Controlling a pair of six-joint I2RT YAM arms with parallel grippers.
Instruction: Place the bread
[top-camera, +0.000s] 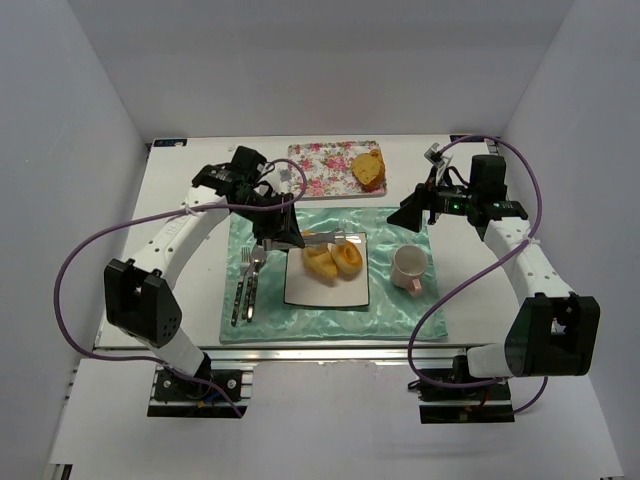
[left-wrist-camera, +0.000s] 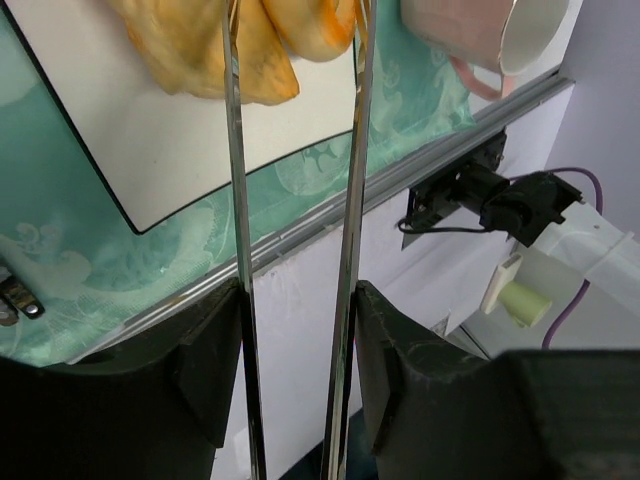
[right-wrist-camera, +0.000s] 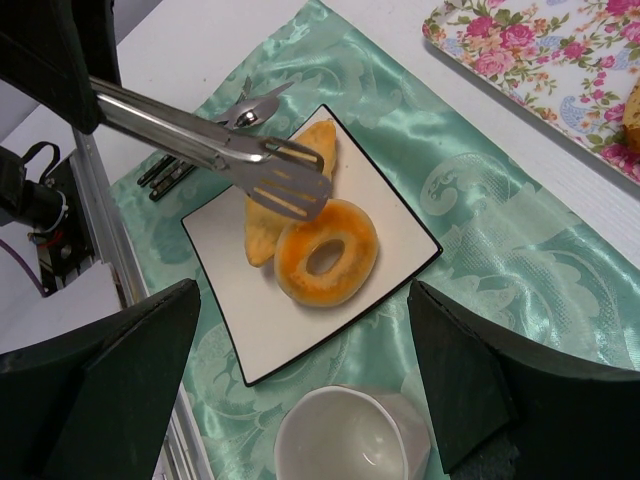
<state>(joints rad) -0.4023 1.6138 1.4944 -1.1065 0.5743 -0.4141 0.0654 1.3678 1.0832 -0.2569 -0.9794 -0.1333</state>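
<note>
My left gripper (top-camera: 275, 235) holds metal tongs (top-camera: 325, 238), pressing their two arms (left-wrist-camera: 235, 200) between its fingers. The tongs' slotted head (right-wrist-camera: 290, 185) is over the white square plate (top-camera: 300, 292) and holds nothing. On the plate lie a long yellow-orange roll (right-wrist-camera: 262, 235) and a round orange ring bun (right-wrist-camera: 300, 285), touching each other. Browner bread pieces (top-camera: 368, 170) lie on the floral tray (top-camera: 320, 170). My right gripper (top-camera: 410, 215) is open and empty, above the plate and the cup in its wrist view (right-wrist-camera: 303, 290).
A pink cup (top-camera: 410, 268) stands upright on the green satin mat (top-camera: 400, 310), right of the plate. A fork and other cutlery (top-camera: 247, 285) lie on the mat left of the plate. The table's metal front rail (left-wrist-camera: 420, 170) runs just past the mat.
</note>
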